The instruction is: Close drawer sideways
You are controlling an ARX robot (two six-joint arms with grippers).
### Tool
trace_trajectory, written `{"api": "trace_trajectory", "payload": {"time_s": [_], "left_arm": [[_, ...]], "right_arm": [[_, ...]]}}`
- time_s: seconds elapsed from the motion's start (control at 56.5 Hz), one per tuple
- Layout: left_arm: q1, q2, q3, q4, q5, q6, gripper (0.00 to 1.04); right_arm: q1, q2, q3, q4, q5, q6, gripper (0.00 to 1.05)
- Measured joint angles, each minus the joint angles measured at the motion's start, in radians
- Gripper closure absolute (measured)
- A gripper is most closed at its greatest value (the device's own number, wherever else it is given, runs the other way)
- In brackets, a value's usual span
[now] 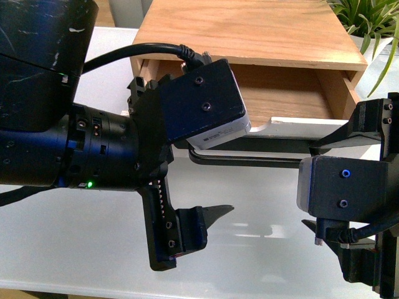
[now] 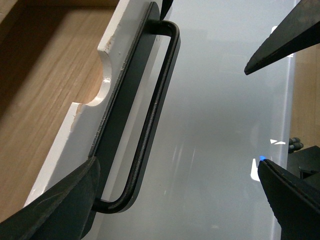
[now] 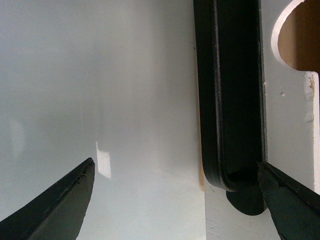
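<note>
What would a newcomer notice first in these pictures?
The open wooden drawer stands out at upper middle, with white front and black bar handle. The left gripper fills the left foreground, and the right gripper sits at the right; both are open near the handle.

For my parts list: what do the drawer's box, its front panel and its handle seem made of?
Drawer box: light wood, visible grain.
Front panel: probably white-painted wood, chipped at the notch.
Handle: matte black, finely textured, perhaps metal.

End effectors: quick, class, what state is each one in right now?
Left end effector: open, holding nothing.
Right end effector: open, holding nothing.
</note>
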Motion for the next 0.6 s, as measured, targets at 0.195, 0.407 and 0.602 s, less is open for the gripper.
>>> {"api": "trace_trajectory", "payload": {"time_s": [0.195,0.407,0.602], "left_arm": [[-0.010,0.061,0.045,-0.021,-0.007,0.001,0.09],[-0.018,0.090,0.082,-0.038,-0.008,0.005,0.09],[-0.024,0.100,0.102,-0.052,-0.007,0.009,0.09]], "right_arm": [[0.000,0.030,0.014,0.003,-0.002,-0.003,0.09],[0.000,0.056,0.030,0.003,-0.008,-0.011,0.09],[0.000,0.078,0.042,0.000,-0.009,-0.017,0.09]]}}
